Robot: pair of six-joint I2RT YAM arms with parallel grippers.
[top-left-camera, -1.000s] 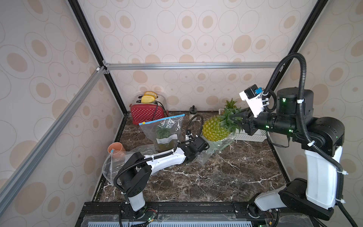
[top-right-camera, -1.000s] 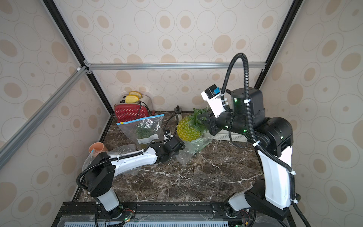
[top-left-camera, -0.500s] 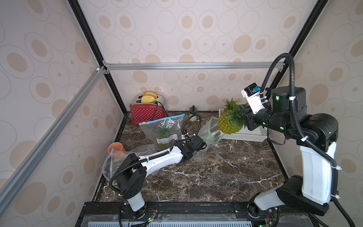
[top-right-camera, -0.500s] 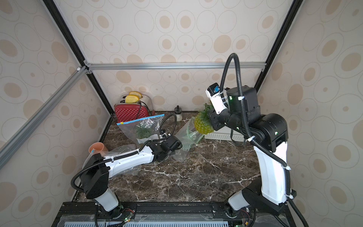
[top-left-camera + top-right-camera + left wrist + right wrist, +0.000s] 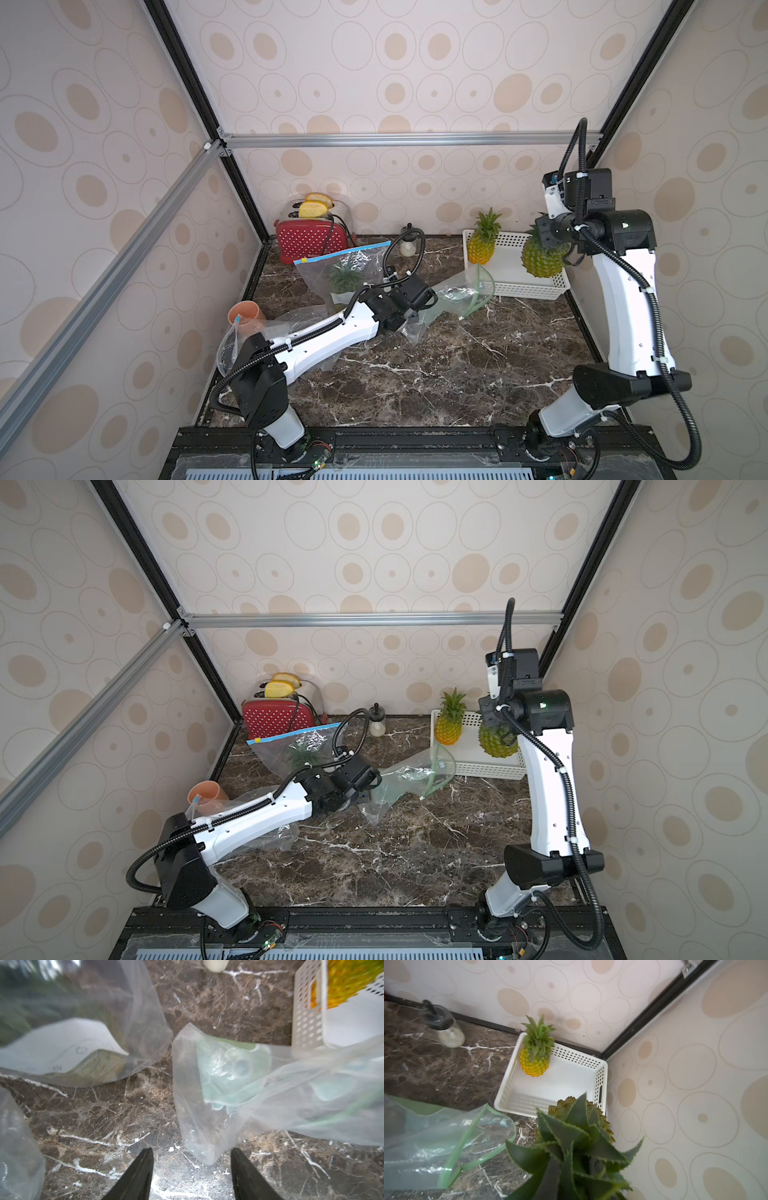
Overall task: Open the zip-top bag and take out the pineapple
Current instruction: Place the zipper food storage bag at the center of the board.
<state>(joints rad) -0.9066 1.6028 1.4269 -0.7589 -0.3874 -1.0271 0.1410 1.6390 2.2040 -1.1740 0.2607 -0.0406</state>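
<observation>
One right arm [image 5: 627, 299] upright, pineapple [image 5: 540, 262] aloft.

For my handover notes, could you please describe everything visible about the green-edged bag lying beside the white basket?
The green-edged bag is clear, crinkled plastic with a green zip strip and green print. Its mouth gapes toward the basket, and it looks empty. It lies slumped on the marble table, one corner below the open fingers of the left gripper, not gripped.
</observation>
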